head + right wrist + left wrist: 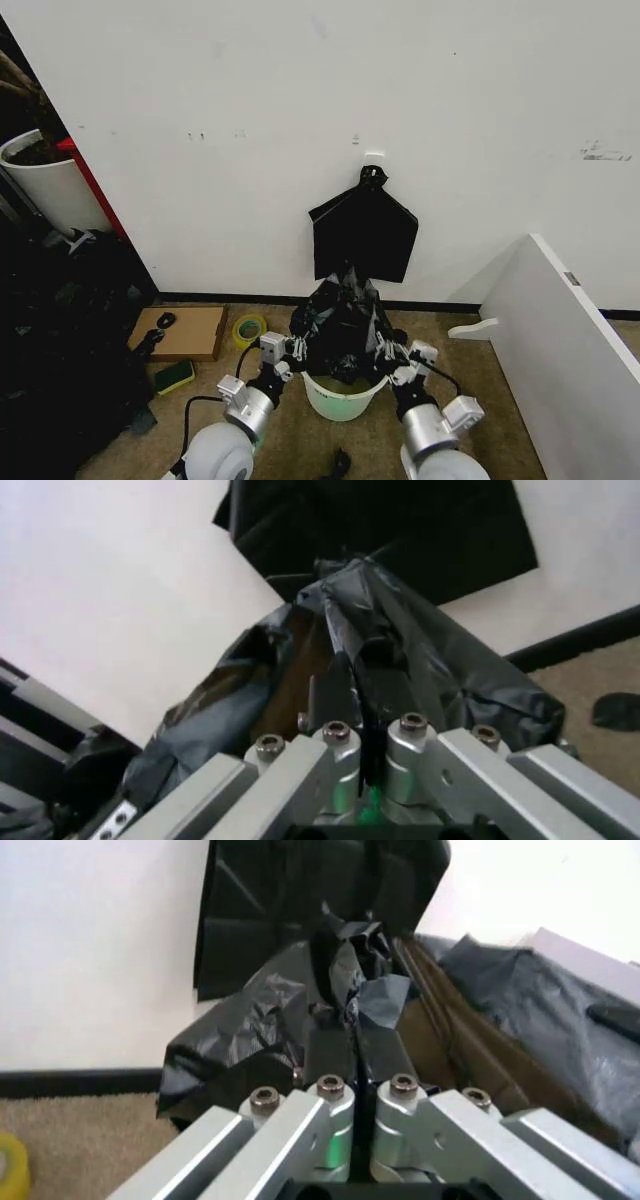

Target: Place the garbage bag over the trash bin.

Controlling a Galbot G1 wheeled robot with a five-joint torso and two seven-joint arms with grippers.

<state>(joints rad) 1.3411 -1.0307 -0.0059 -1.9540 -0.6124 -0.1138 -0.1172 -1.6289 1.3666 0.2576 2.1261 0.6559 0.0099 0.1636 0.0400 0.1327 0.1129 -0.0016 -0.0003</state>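
Bin [343, 400]: white, on the carpet floor near the wall, between the two arms; lower rim and side visible, top covered by the bag.
Bag [343, 325]: crinkled black plastic, bunched upward over the bin's mouth, held at both sides; its peak reaches just below the flat bundle on the wall.
Left end effector [296, 350]: at the bag's left edge, fingers [328, 1054] pressed together with a fold of bag [265, 1027] pinched between them.
Right end effector [386, 351]: at the bag's right edge, fingers [335, 694] closed on a fold of bag [420, 656].
Bundle [364, 236]: flat black, hanging from a hook on the wall, behind and above the bag.
Floor left of bin: tape roll [248, 328], cardboard box [182, 332], sponge [173, 376].
Right side: white board [560, 335] leaning by the wall.
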